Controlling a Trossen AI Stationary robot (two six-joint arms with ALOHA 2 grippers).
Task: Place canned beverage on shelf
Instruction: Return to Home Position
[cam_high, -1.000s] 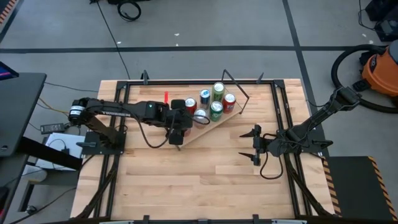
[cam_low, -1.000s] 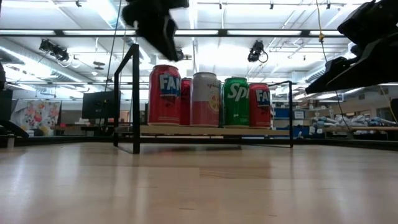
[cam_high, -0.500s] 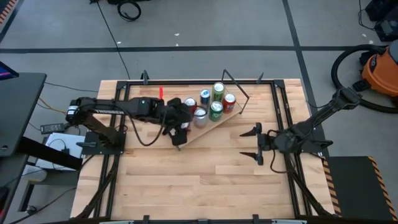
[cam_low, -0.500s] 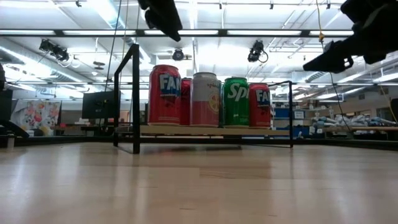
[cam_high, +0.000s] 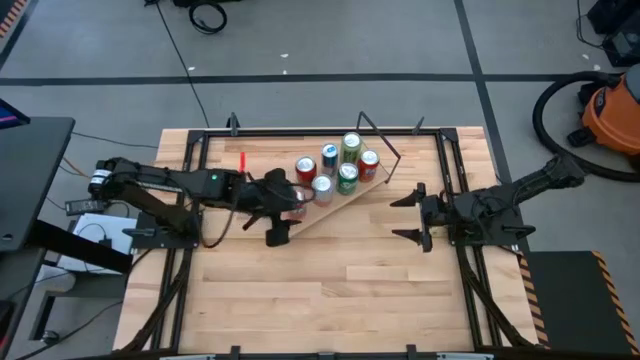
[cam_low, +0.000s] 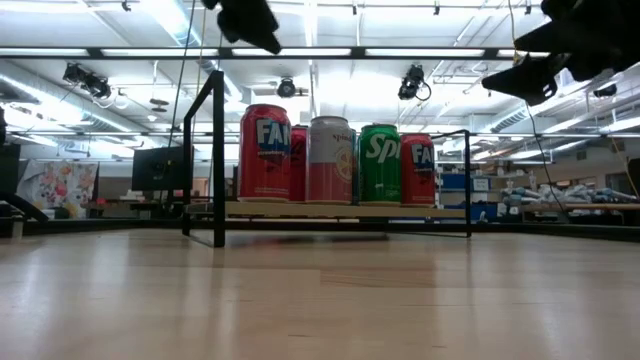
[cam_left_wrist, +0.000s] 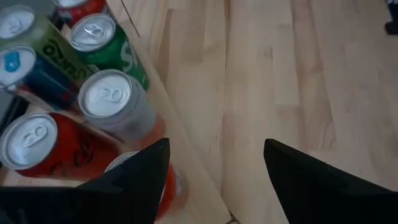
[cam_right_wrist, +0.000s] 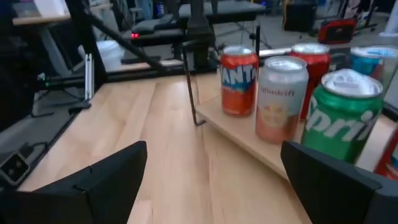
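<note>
- The shelf (cam_low: 340, 209) is a light-wood board with thin black rod frames at both short ends. In the high view it lies slantwise at 12 o'clock on the table (cam_high: 330, 300).
- Cans stand upright and close together on it: an orange Fanta can (cam_right_wrist: 239, 81), a white-and-orange can (cam_right_wrist: 281, 102), a green Sprite can (cam_right_wrist: 345, 121), and a red can (cam_right_wrist: 311, 62) behind them.
- The left gripper (cam_left_wrist: 214, 149) hangs over the shelf's 8 o'clock end, fingers spread and holding nothing.
- The right gripper (cam_high: 396, 218) hovers at the shelf's 3 o'clock, apart from it, fingers spread and empty.
</note>
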